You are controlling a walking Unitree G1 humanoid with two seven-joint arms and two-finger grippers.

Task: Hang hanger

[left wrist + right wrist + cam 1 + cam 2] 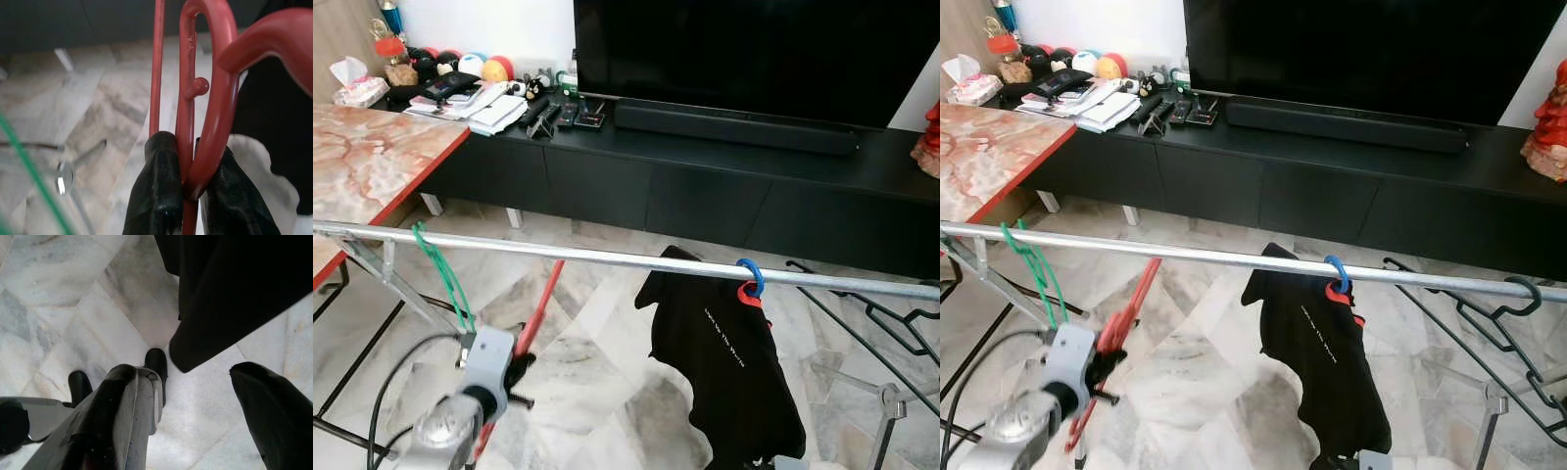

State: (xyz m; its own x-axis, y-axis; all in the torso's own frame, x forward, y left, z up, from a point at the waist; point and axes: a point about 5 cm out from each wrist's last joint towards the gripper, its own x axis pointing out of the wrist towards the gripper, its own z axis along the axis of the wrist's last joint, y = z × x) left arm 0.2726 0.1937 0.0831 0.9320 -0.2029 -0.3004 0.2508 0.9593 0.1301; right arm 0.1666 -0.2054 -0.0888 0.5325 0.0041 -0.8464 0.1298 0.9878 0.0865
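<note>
The red hanger (1126,304) sits at the lower left of the frame, below the rail (1234,259), pinched between the fingers (156,196) of the left gripper (188,188). It is not yet hung: lifting its hook over the rail remains. A green hanger (440,269) and black shirt (724,362) already hang there. The right gripper (195,396) hovers below the shirt, fingers spread.

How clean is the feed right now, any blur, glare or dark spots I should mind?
Left eye view: sharp and evenly lit, pale sheen on the marble floor. Left wrist view: red hanger and left hand sharp, green hanger a blurred streak. Right wrist view: right hand soft, black shirt featureless dark.
</note>
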